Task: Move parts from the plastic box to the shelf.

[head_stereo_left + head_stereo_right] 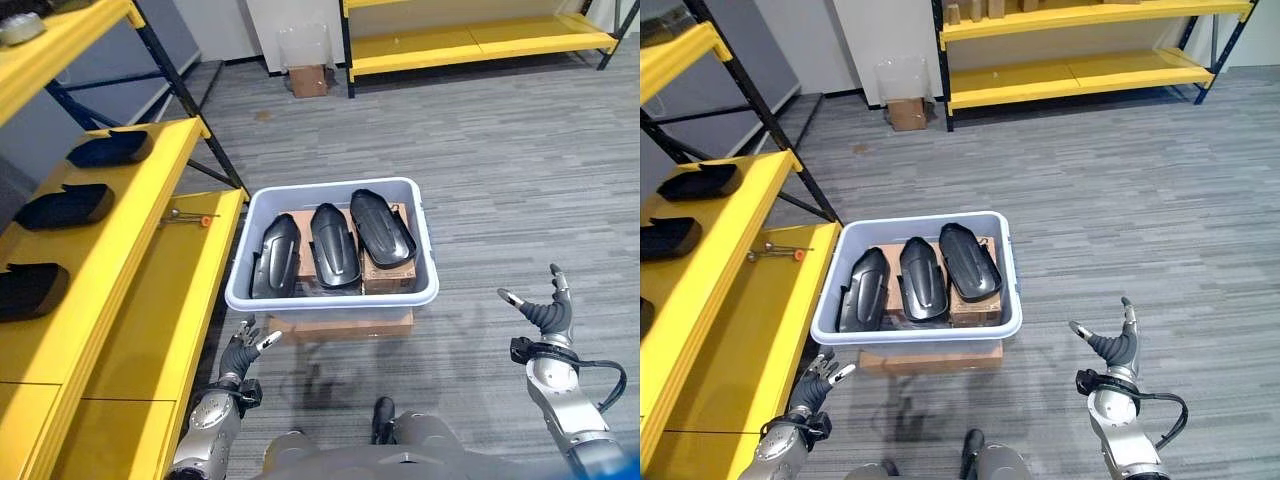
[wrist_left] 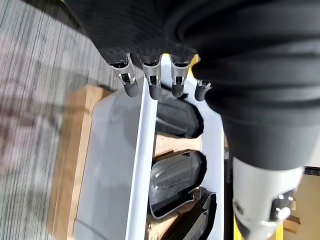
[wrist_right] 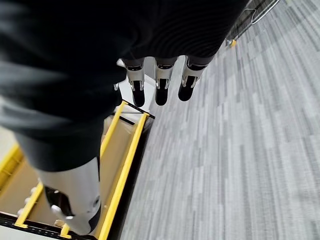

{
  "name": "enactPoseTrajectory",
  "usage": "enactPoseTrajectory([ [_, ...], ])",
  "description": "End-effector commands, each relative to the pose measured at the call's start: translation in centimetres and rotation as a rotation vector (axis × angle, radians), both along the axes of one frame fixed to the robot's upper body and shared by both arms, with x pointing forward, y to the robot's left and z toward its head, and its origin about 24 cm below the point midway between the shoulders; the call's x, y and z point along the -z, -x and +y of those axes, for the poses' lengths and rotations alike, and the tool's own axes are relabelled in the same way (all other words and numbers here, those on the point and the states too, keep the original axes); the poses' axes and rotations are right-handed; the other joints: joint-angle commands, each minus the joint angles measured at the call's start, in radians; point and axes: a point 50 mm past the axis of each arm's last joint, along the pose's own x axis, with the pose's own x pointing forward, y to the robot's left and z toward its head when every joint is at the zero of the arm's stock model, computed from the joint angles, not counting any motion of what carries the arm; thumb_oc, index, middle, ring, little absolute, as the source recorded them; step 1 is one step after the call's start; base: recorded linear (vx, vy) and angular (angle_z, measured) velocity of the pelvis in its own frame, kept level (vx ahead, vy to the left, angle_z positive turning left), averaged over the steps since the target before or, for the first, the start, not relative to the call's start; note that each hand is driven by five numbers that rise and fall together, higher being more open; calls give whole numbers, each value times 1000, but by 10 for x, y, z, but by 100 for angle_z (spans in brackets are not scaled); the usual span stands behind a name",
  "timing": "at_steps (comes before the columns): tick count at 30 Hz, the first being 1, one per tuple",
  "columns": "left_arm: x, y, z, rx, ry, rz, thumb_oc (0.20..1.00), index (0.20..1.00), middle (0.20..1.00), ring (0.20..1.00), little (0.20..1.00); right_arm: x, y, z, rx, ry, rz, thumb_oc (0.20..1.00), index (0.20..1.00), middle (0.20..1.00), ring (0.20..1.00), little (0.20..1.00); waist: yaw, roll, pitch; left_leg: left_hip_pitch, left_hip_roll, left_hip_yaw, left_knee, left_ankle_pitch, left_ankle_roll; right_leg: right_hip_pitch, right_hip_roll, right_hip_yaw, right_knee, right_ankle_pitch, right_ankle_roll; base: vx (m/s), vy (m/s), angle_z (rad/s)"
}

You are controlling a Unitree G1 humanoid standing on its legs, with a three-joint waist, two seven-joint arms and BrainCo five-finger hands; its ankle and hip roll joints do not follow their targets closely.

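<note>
both hands sit nearest the cam, low over grey striped carpet point(image 1: 500, 150). left hand point(image 1: 243, 350) is at the near-left corner of the plastic box point(image 1: 335, 295), fingers relaxed & apart, holding nothing, just short of the box's near wall. right hand point(image 1: 545, 310) hovers well to the right of the box over bare carpet, fingers spread, thumb apart, empty.

box is pale grey-blue, resting on a flat cardboard carton point(image 1: 340, 325) on the floor. inside: three black moulded parts point(image 1: 334, 245) side by side, leaning lengthwise, w/ more cardboard point(image 1: 385, 268) under them.

yellow shelf point(image 1: 130, 260) w/ dark blue uprights runs along the left, touching or just beside the box's left side. three more black parts point(image 1: 62, 206) lie in a row on its upper tier; a small tool w/ orange tip point(image 1: 190, 218) lies on the lower tier near the box's far-left corner.

far side: another yellow rack point(image 1: 1080, 60), small cardboard box point(image 1: 906, 112) w/ a clear container point(image 1: 902, 76) behind it by the wall.

left wrist cam shows fingertips point(image 2: 131, 87) over the box rim & parts up close; right wrist cam shows straight fingers point(image 3: 160, 90) over carpet.
</note>
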Motion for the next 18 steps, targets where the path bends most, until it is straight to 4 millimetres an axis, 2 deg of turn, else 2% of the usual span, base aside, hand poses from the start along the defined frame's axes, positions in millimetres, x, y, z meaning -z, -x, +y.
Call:
enactPoseTrajectory([
  [1,-19,-10,18,-61,-25,-115,1000,1000,1000,1000,1000,-28,-14,-2,-91,60,-126,1000,1000,1000,1000,1000,6,26,18,31,45,47,19,125,-3,103,-105,-31,70,-49,73,59,288,-24],
  [5,-19,-13,13,-6,-39,-111,1000,1000,1000,1000,1000,-25,-13,1,-94,53,-123,1000,1000,1000,1000,1000,5,33,27,51,29,44,18,84,3,73,-128,-37,141,-62,79,-10,217,-13],
  [9,-19,-18,9,28,-63,-90,1000,1000,1000,1000,1000,-21,-8,-4,-58,56,-110,1000,1000,1000,1000,1000,-2,41,51,68,-48,14,41,-27,38,38,-166,1,199,-44,113,-8,243,3],
  [14,-16,-12,17,26,-72,-78,1000,1000,1000,1000,1000,-18,-5,-2,-56,29,-114,1000,1000,1000,1000,1000,-7,34,59,86,-87,4,27,-57,63,47,-164,39,152,-2,144,35,111,9],
  [17,-16,-9,20,7,-67,-76,1000,1000,1000,1000,1000,-22,-4,0,-86,52,-140,1000,1000,1000,1000,1000,-6,28,62,88,-99,-5,22,-63,72,55,-159,55,124,13,152,47,55,6],
  [18,-17,-9,21,-2,-62,-84,1000,1000,1000,1000,1000,-29,-7,2,-109,87,-178,1000,1000,1000,1000,1000,-2,22,64,82,-105,-9,22,-68,77,58,-156,59,105,19,155,0,0,0],
])
